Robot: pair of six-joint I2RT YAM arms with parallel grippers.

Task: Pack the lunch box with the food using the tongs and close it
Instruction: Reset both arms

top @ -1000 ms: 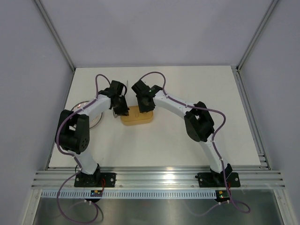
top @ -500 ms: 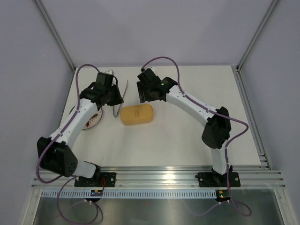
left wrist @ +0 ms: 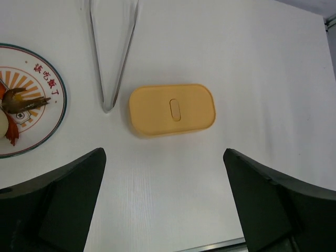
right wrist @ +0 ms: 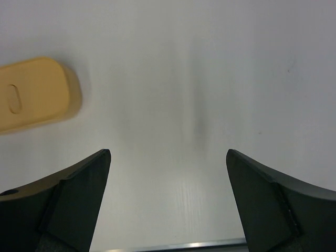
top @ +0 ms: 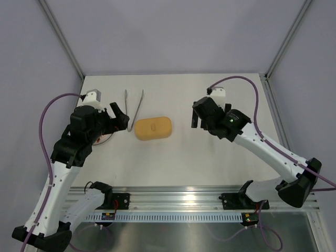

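The yellow-orange lunch box [top: 153, 128] [left wrist: 172, 109] lies in the middle of the table with its lid on; in the right wrist view it shows at the left edge [right wrist: 34, 93]. The silver tongs [top: 133, 107] [left wrist: 112, 63] lie free on the table behind and left of the box, their joined end toward it. Pieces of food [left wrist: 14, 105], brown, orange-red and whitish, rest on a patterned white plate [left wrist: 46, 125]. My left gripper [top: 122, 119] [left wrist: 163, 152] is open and empty, left of the box. My right gripper [top: 194, 116] [right wrist: 168, 152] is open and empty, right of the box.
The plate [top: 105, 137] is mostly hidden under my left arm in the top view. Grey walls with metal posts enclose the table on three sides. A metal rail [top: 178, 199] runs along the near edge.
Both arms have drawn back from the lunch box, left arm to the left, right arm to the right. Both grippers have opened wide. The tongs now lie free on the table.
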